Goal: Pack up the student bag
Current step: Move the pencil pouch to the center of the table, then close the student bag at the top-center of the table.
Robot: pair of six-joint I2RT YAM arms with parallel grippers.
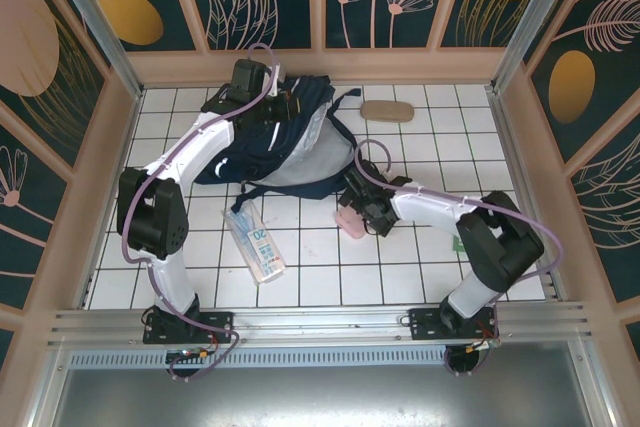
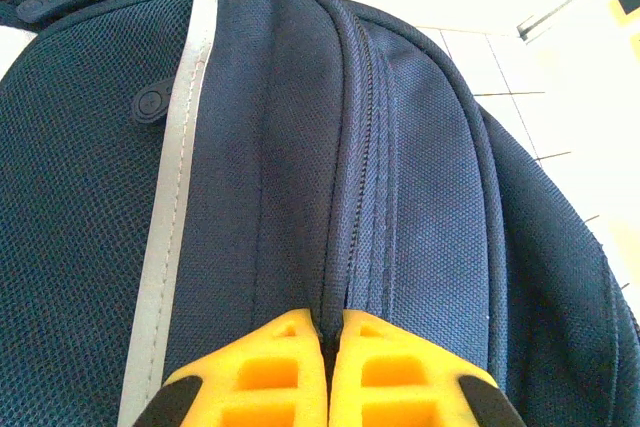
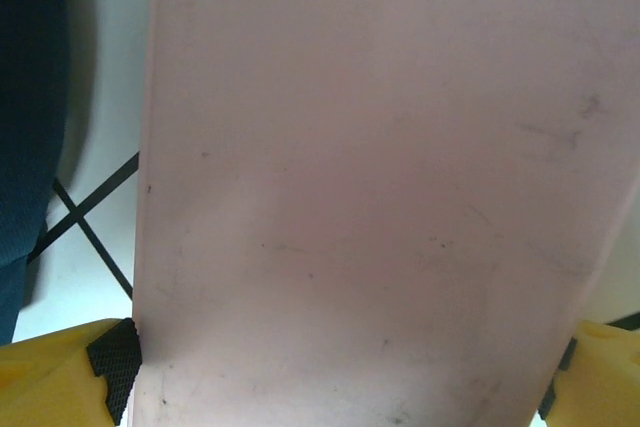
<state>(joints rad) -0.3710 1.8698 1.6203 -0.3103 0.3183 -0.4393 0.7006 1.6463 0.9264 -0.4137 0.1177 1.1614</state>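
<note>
right gripper (image 3: 340,372) spread wide astride pink case (image 3: 370,147) | left gripper (image 2: 330,325) pinched shut on student bag (image 2: 430,147) zipper seam | from above: pink case just beside student bag

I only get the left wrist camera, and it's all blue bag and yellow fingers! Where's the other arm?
Observer: The right gripper is down by the table, on the near side of the student bag, toward its right end.
Operator: Has it got something?
Observer: A flat pink object lies between its wide-open fingers; whether they squeeze it, I can't tell.
Operator: Anything else lying around?
Observer: A clear packet lies flat, to the left of that gripper.
</note>
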